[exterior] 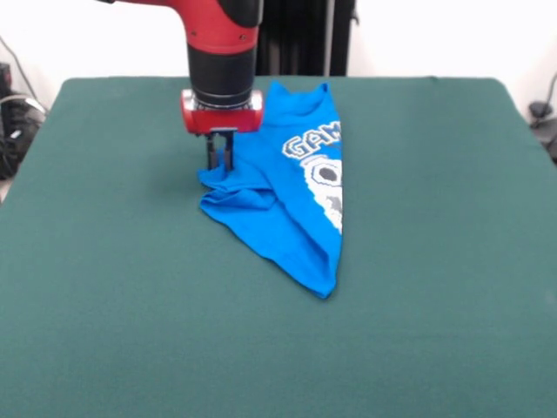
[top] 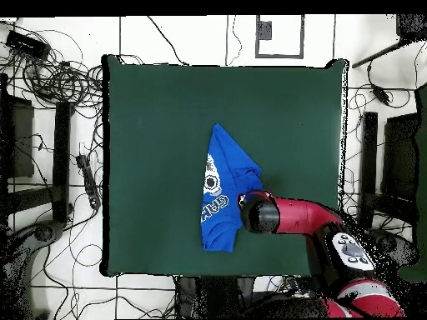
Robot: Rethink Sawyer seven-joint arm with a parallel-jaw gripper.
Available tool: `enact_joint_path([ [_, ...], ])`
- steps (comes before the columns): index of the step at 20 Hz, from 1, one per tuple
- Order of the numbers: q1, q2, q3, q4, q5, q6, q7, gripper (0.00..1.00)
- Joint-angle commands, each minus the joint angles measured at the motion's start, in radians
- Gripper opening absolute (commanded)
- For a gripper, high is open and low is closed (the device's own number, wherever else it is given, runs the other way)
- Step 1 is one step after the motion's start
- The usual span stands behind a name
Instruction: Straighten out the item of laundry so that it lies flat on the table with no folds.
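Observation:
The bright blue T-shirt (exterior: 287,196) lies folded lengthwise near the table's middle, narrowing to a point at the near end. Only half of its white "GAME" lettering and controller graphic shows along the fold. Its left side is bunched into a crumpled flap. My gripper (exterior: 219,164) comes straight down at that bunched left edge, with its fingers partly open and just reaching the cloth there. In the overhead view the shirt (top: 221,179) is a narrow strip, and the arm's red and black wrist (top: 257,211) covers the gripper. The green table (exterior: 418,261) stretches far beyond the shirt on all sides except at the far end.
The red arm (top: 304,218) reaches in from the robot's base across the table edge. Cables and stands lie on the floor around the table (top: 142,125), off its surface.

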Motion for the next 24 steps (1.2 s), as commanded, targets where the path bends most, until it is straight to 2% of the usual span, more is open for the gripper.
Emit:
enact_joint_path([
  [1,0.019,0.114,0.069,-0.078,-0.044,-0.035,0.047,0.0],
  [10,0.026,0.074,0.067,-0.04,-0.035,-0.033,0.062,0.0],
  [17,0.042,-0.125,0.069,0.088,0.002,0.047,0.074,0.0],
  [24,0.078,-0.234,0.055,0.172,0.036,0.085,0.11,0.0],
])
